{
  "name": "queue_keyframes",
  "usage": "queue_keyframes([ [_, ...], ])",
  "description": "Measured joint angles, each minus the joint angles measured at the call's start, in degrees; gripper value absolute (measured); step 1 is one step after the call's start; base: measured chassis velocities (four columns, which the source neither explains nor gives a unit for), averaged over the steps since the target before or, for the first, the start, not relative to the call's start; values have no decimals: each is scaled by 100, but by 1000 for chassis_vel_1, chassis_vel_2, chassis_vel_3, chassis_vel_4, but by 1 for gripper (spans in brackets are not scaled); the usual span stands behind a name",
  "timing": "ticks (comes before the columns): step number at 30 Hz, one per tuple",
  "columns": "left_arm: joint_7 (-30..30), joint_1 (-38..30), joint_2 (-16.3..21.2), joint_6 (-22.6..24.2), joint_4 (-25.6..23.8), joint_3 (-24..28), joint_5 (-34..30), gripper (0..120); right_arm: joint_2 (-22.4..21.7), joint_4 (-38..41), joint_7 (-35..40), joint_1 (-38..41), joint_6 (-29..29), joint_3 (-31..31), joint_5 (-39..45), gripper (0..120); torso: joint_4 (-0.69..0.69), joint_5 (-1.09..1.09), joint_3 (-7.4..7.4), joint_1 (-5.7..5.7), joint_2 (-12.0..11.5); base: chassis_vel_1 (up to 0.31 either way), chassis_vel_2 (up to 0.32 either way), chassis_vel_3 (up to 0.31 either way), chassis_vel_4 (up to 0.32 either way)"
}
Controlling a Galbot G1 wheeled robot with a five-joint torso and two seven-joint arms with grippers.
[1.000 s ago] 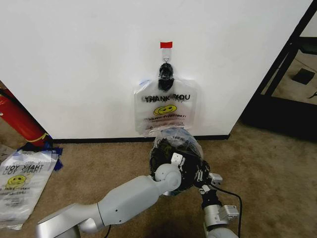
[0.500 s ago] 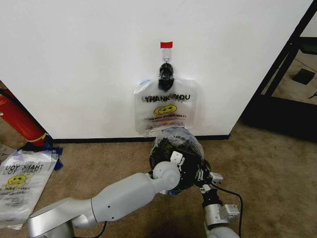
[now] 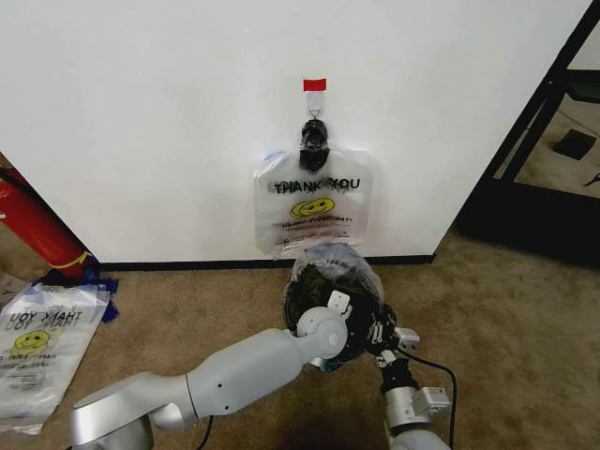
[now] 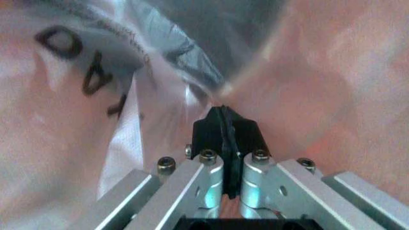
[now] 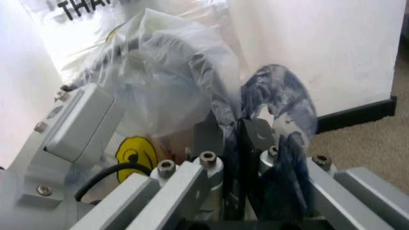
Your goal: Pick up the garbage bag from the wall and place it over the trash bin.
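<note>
Head view: I have the thin see-through plastic garbage bag (image 3: 328,272) draped over the small round black trash bin (image 3: 298,305) below the plain white wall (image 3: 159,122). My left gripper (image 4: 225,125) is clamped on bag film and my right gripper (image 5: 235,139) on its bluish edge, holding opposite sides to spread the mouth. Another printed bag (image 3: 315,202) hangs from the black clip (image 3: 313,141).

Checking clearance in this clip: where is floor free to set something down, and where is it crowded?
Free: carpet right of the trash bin, up to the dark doorway. Smaller patch between the bin and the spare bags. Crowded: at the bin, where the left gripper and right gripper pinch the garbage bag.
</note>
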Motion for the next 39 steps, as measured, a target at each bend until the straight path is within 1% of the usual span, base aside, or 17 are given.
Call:
queue_keyframes([
  [1,77,32,-21,-100,3,-40,2,0,3,-3,1,2,0,-3,-1,1,0,0,0,0,0,0,0,0,0],
  [5,141,60,-26,-213,-55,-136,66,0,2,-5,-2,-11,9,4,-1,1,0,0,0,0,0,0,0,0,0],
  [15,129,-37,209,-226,-484,-141,154,0,41,-100,12,55,18,104,80,1,0,0,0,0,0,0,0,0,0],
  [17,128,-47,265,-224,-586,-121,214,0,55,-125,41,80,6,125,166,1,0,-1,0,0,0,0,0,0,0],
  [20,150,-30,388,-235,-872,-83,364,0,82,-149,121,141,-94,190,536,1,0,0,0,0,0,0,0,0,0],
  [22,160,-23,406,-236,-936,-84,382,0,89,-149,142,152,-123,206,634,1,1,-1,0,0,0,0,0,0,0],
  [25,210,-24,489,-249,-1302,-106,439,0,112,-158,226,222,-244,279,1002,1,0,-1,0,0,0,0,0,0,0],
  [29,273,-71,698,-298,-1995,-126,479,0,142,-192,371,356,-441,371,1460,1,0,-1,0,0,0,0,0,0,0],
  [30,273,-71,698,-298,-1995,-126,479,0,142,-192,371,356,-441,371,1460,1,0,-1,0,0,0,0,0,0,0],
  [32,342,-69,828,-331,-2351,-173,527,0,153,-243,440,428,-509,398,1621,1,0,-1,0,0,0,0,0,0,0],
  [34,514,7,1021,-436,-2795,-346,619,0,161,-290,531,515,-621,397,1809,1,-1,-1,0,0,0,0,0,0,0],
  [35,597,48,1088,-512,-2911,-405,675,0,165,-301,564,542,-665,388,1873,1,-1,-1,0,0,0,0,0,0,0],
  [36,768,142,1225,-700,-3078,-503,861,0,175,-310,603,576,-724,368,1952,1,-2,-2,0,0,0,0,0,0,0],
  [37,896,206,1318,-811,-3166,-564,1013,0,184,-313,628,595,-759,354,2001,1,-2,-2,0,0,0,0,0,0,0],
  [38,896,206,1318,-811,-3166,-564,1013,0,184,-313,628,595,-759,354,2001,1,-2,-2,0,0,0,0,0,0,0],
  [39,1082,317,1454,-965,-3276,-659,1241,0,196,-314,664,620,-810,338,2075,1,-2,-1,0,0,0,0,0,0,0],
])
